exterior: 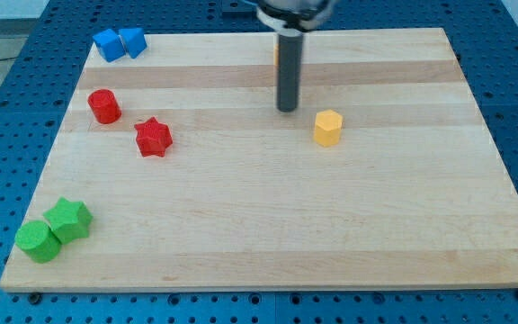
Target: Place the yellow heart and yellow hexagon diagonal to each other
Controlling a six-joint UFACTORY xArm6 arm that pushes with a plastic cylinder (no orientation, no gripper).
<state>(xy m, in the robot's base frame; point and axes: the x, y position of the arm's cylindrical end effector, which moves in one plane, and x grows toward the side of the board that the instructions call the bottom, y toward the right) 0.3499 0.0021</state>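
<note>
Camera view: no jaws, my tip (288, 109) rests bare just left of the yellow hexagon (328, 128).

Robotics lab, wooden board (268, 234) on blue perforated bench (7, 99)

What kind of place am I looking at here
Probably a robotics lab bench. A wooden board lies on a blue perforated table, small coloured test blocks such as the yellow hexagon sit on it, and my tip rests just left of that block.
</note>
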